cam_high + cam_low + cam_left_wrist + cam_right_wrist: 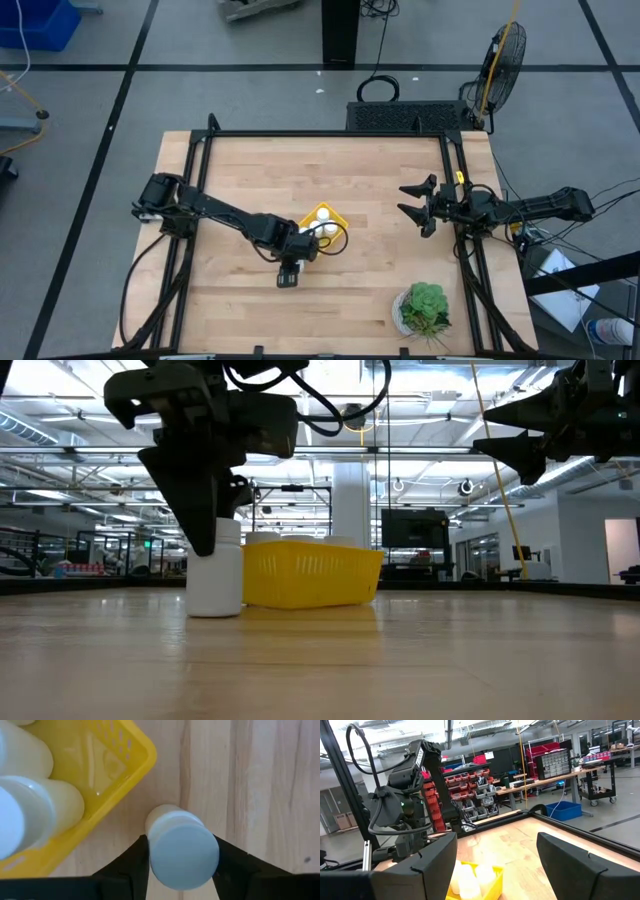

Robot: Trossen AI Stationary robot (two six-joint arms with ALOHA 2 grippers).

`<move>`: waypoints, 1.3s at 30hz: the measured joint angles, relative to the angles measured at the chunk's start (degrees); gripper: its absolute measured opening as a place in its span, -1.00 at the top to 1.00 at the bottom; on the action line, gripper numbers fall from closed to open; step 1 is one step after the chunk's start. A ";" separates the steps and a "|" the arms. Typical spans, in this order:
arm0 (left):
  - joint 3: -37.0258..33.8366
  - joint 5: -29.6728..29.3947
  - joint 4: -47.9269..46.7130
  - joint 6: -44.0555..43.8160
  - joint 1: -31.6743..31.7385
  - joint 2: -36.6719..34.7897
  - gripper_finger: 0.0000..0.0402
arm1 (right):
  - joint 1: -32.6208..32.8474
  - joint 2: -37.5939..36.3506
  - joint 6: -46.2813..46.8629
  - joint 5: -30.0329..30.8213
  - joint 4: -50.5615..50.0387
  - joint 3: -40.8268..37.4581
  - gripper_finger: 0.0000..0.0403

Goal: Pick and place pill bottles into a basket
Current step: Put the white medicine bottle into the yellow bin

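Note:
A white pill bottle (216,578) stands upright on the wooden table next to the yellow basket (312,573), on the basket's near-left side. My left gripper (298,248) points down over this bottle and is shut on it; the left wrist view shows its cap (184,852) between my fingers. The basket (107,765) holds other white bottles (30,815). My right gripper (411,200) is open and empty, held above the table's right part, facing the basket (475,880). My left gripper pinches the bottle between its two fingers, at the upper body just under the cap (150,855). The fingers (127,867) come from above, pointing down. The bottle is upright with its base on the table (214,612).
A white pot with a green plant (422,310) stands near the table's front right corner. A black frame (330,135) runs along the table's far and side edges. Bare wood lies between the basket and my right gripper.

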 joint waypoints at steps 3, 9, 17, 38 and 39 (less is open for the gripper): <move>0.00 -0.02 0.00 0.56 0.00 0.00 0.15 | 0.01 0.00 0.09 0.00 -0.02 0.00 -0.32; -0.01 -0.65 -0.12 1.13 -0.15 -0.48 0.15 | 0.02 0.00 0.07 0.00 -0.02 0.00 -0.32; -0.02 -4.22 -0.36 1.13 -1.33 -6.91 0.15 | 0.00 0.00 0.07 0.00 -0.04 0.00 -0.32; 24.11 -13.80 -18.55 7.95 0.89 -8.08 0.15 | 0.01 -0.02 0.07 0.13 0.46 0.00 -0.32; 24.83 -13.61 -19.66 8.58 1.32 -7.51 0.15 | 0.02 -0.02 0.07 0.13 0.44 0.01 -0.32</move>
